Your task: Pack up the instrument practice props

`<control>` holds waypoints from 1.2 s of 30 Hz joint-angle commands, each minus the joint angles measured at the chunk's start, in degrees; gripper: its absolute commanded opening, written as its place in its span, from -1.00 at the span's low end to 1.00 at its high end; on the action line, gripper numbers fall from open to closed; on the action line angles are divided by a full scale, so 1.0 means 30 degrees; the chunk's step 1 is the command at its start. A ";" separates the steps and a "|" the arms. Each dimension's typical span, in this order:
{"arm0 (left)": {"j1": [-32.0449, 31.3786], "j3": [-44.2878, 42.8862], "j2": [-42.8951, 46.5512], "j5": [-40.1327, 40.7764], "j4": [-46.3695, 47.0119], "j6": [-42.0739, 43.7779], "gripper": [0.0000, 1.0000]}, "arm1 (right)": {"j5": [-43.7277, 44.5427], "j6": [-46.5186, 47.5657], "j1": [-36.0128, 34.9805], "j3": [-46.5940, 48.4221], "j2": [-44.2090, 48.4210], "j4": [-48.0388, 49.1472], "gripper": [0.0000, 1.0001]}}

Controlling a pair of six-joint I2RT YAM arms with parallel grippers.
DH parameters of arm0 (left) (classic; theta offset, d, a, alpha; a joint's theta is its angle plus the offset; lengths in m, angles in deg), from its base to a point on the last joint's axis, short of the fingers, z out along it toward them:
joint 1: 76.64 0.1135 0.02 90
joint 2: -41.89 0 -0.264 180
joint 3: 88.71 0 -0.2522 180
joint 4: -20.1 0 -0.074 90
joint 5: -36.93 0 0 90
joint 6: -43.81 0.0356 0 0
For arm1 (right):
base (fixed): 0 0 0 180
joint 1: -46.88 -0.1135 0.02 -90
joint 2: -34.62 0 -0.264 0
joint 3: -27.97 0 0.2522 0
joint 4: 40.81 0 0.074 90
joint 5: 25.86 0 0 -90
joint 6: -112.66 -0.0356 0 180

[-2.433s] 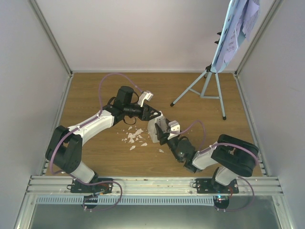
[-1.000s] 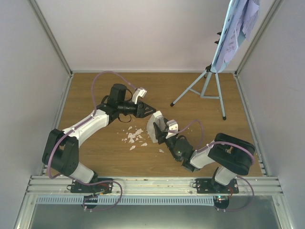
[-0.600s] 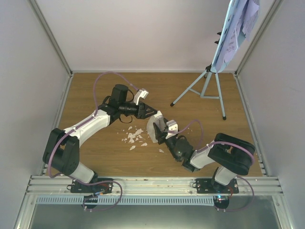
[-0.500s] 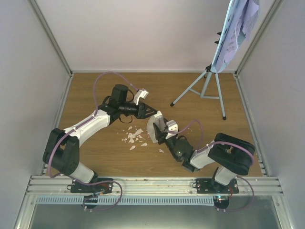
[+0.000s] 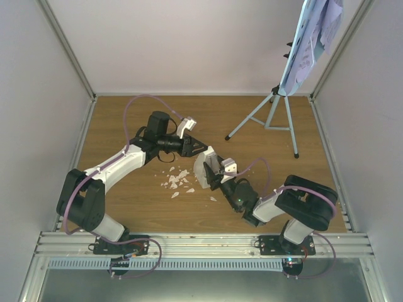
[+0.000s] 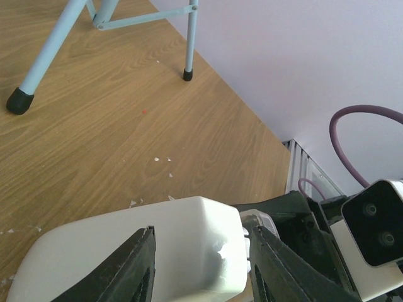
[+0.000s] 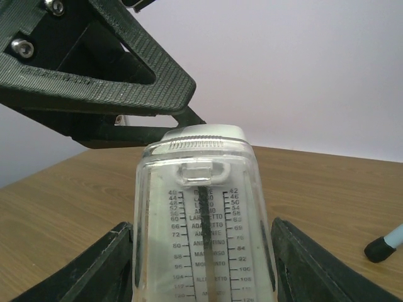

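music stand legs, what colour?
Pale blue legs, black rubber feet; clearest in left wrist view.

Lab-style robot cell, wooden tabletop (image 5: 126, 119), plain pale walls (image 5: 182, 44), aluminium frame rail (image 5: 201, 241) at the near edge

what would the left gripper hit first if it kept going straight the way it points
The metronome: its white body sits right between the fingers of the left gripper. Whether they touch it yet is unclear.
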 commanded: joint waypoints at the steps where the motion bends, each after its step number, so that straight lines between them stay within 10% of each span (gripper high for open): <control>1: -0.0197 -0.0057 -0.0267 -0.0405 0.0296 0.0395 -0.13 | 0.0306 0.0205 0.0389 -0.0782 -0.0258 -0.3028 -0.09; 36: -0.0415 -0.0174 -0.0299 -0.0148 0.0106 0.0668 -0.12 | -0.1717 0.1258 0.0855 -0.0204 -0.0673 -0.3308 0.12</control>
